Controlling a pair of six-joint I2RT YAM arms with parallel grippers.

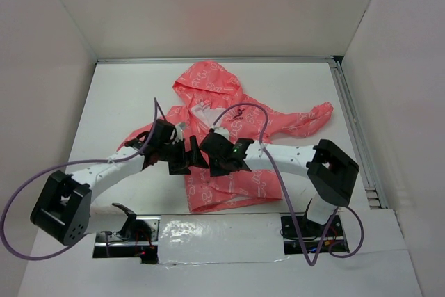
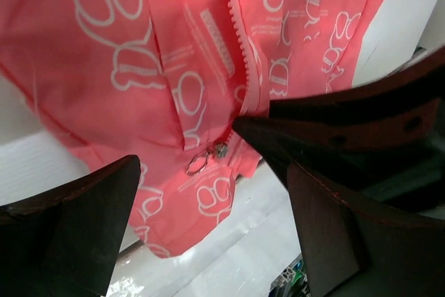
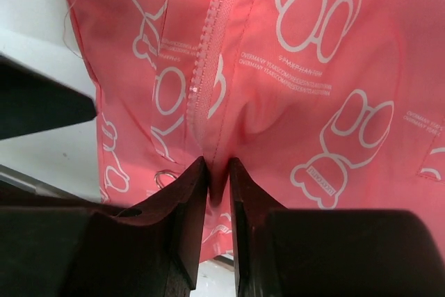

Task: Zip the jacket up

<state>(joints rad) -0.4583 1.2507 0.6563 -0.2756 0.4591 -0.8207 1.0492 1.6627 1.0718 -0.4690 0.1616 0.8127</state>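
Note:
The coral-pink jacket [image 1: 229, 119] with white print lies on the white table, hood at the back, one sleeve stretched to the right. In the left wrist view the jacket [image 2: 104, 46] hangs lifted, and its zipper slider [image 2: 221, 149] with a ring pull [image 2: 198, 163] sits low on the zipper. My left gripper [image 2: 212, 196] is open, with the ring pull just above the gap between its fingers and nothing held. My right gripper [image 3: 219, 172] is shut on a fold of the jacket [image 3: 313, 67] beside the zipper teeth [image 3: 208, 53], right of the ring pull [image 3: 163, 175]. Both grippers meet over the jacket's lower front [image 1: 201, 154].
White walls enclose the table on three sides. A metal rail [image 1: 354, 130] runs along the right edge. Purple cables [image 1: 259, 113] loop over the arms. A shiny taped strip [image 1: 208, 234] lies between the two arm bases at the front.

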